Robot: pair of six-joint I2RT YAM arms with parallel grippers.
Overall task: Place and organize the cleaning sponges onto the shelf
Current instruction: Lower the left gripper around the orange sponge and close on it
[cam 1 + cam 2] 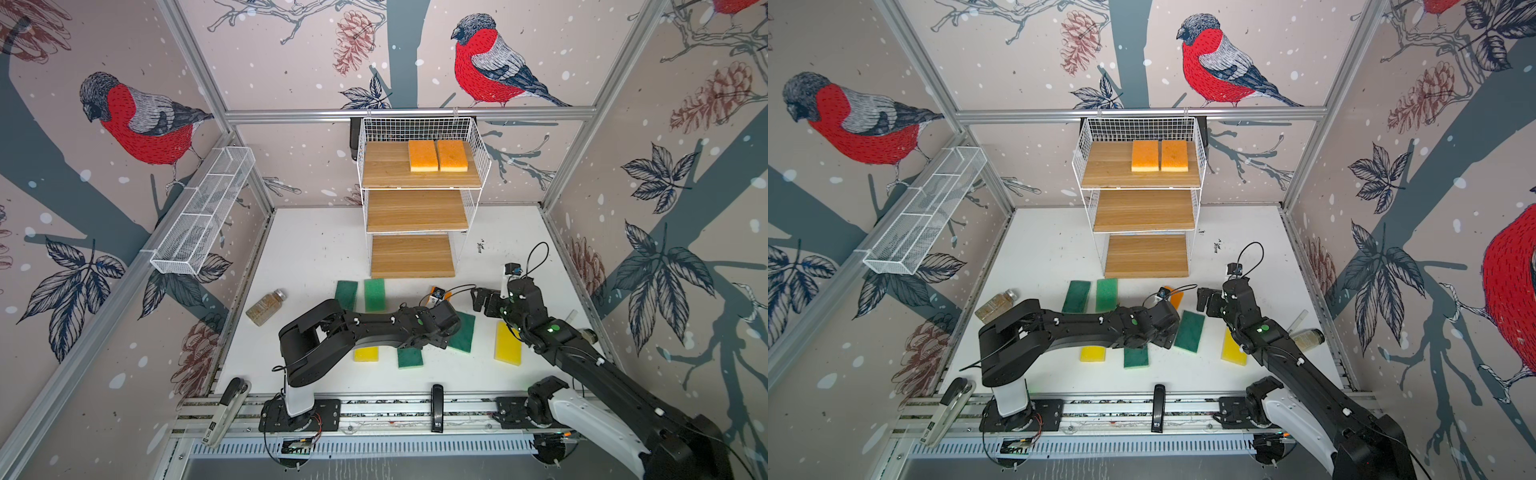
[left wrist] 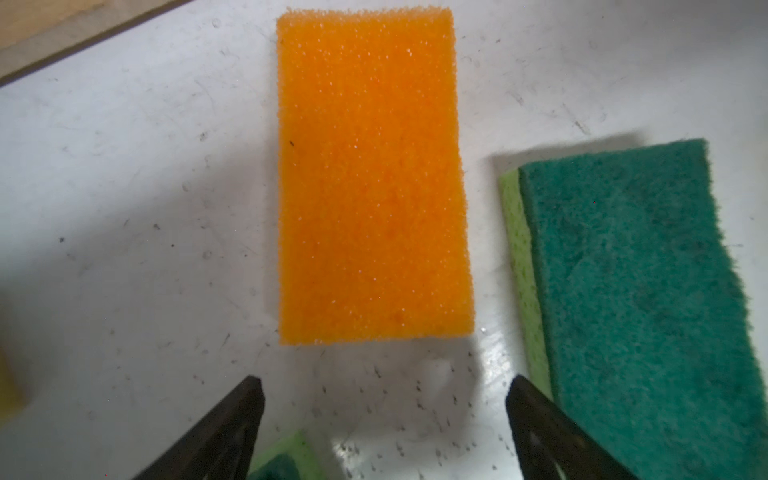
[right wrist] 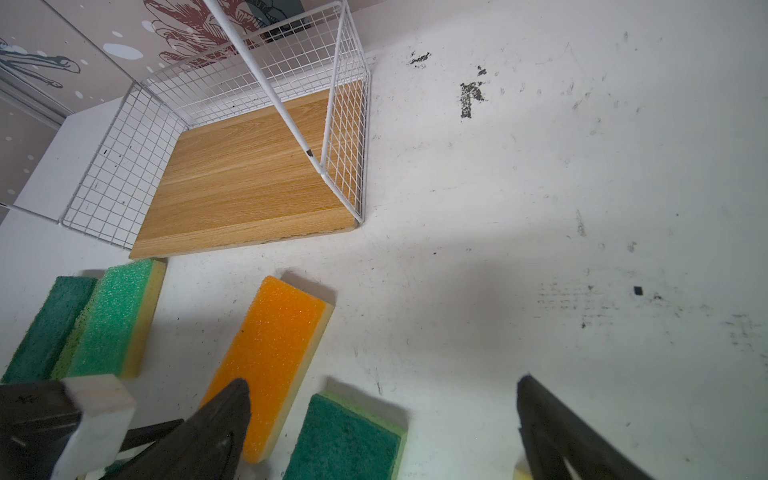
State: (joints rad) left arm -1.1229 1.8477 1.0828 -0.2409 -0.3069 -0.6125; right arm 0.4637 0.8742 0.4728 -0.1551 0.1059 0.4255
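Observation:
The shelf (image 1: 415,212) stands at the back, with two orange sponges (image 1: 423,155) side by side on its top board. A third orange sponge (image 2: 374,178) lies flat on the table just ahead of my open left gripper (image 2: 384,384), untouched. A green sponge (image 2: 640,291) lies beside it. Two more green sponges (image 1: 346,294) sit by the lowest board, and another (image 1: 410,357) lies nearer the front. Two yellow sponges (image 1: 366,354) (image 1: 508,344) lie partly under the arms. My right gripper (image 3: 384,382) hovers open and empty over the table to the right of the orange sponge (image 3: 270,353).
A small glass jar (image 1: 266,307) lies on the table's left side. Another jar (image 1: 1308,337) sits at the right edge. A long white mesh tray (image 1: 203,216) hangs on the left wall. A black clip (image 1: 437,407) stands on the front rail.

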